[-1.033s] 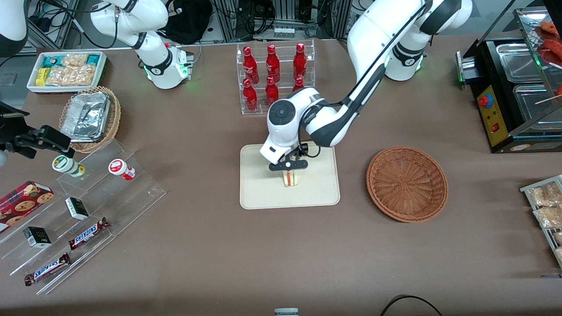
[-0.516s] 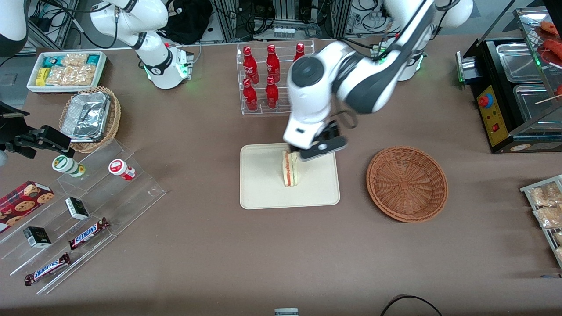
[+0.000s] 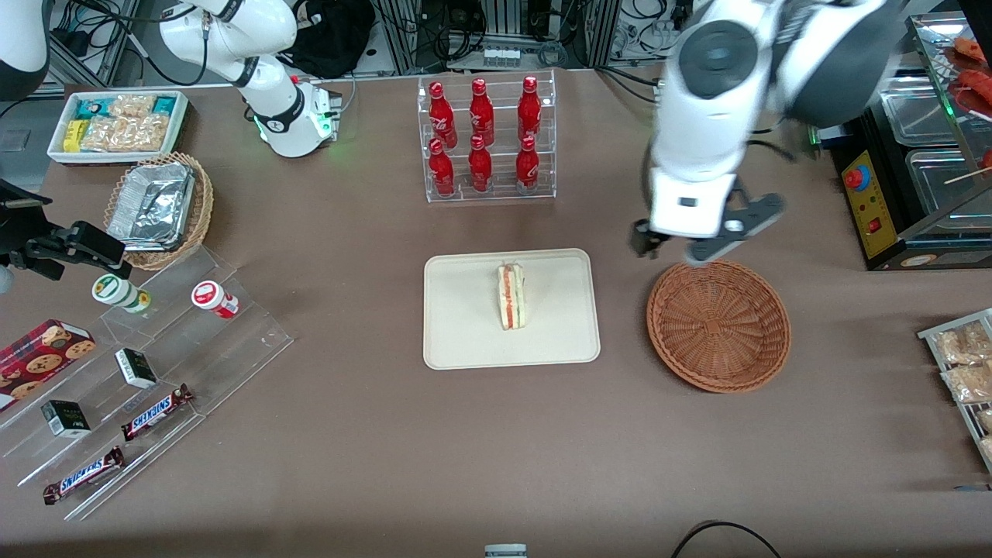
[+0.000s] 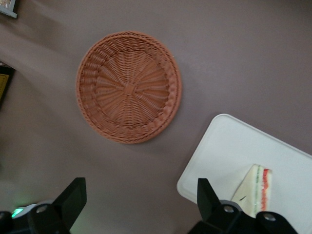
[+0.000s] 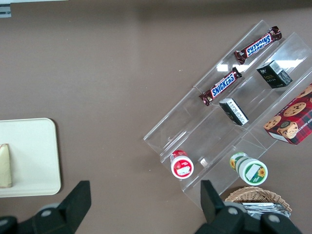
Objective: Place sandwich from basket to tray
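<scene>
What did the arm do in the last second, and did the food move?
The tool let go of the sandwich and rose away from the tray, swinging toward the working arm's end of the table; it now hangs open above the empty basket's rim. The sandwich, tray and basket stayed where they were.

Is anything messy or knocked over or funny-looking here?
Nothing stands out. The sandwich rests whole on the tray, standing on its edge. The basket sits empty and level beside the tray. The hand hangs open above the basket's rim, holding nothing.
</scene>
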Motion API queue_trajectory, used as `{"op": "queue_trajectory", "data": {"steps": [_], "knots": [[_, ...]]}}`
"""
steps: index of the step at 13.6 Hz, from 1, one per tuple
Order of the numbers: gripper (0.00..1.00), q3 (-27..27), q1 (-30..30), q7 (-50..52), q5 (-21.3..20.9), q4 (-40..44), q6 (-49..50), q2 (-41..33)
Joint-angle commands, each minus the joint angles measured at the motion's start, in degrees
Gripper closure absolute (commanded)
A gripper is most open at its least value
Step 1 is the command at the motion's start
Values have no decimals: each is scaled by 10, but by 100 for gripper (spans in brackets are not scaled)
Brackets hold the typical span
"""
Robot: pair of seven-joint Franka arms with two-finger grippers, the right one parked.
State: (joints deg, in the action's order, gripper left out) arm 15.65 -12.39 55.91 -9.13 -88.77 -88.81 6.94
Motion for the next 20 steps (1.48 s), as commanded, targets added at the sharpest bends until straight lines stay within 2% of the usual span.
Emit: {"op": "queue_trajectory", "data": {"steps": [1,4,8,12,20], "knots": [[0,5,81,-137,39,-19,43,-48],[0,5,161,-279,51,-29,80,-82],[0,4,223,-431,70,-83,88,-127],[0,4,234,-460,70,-88,106,-140],[0,4,225,-462,61,-4,102,-101]]}}
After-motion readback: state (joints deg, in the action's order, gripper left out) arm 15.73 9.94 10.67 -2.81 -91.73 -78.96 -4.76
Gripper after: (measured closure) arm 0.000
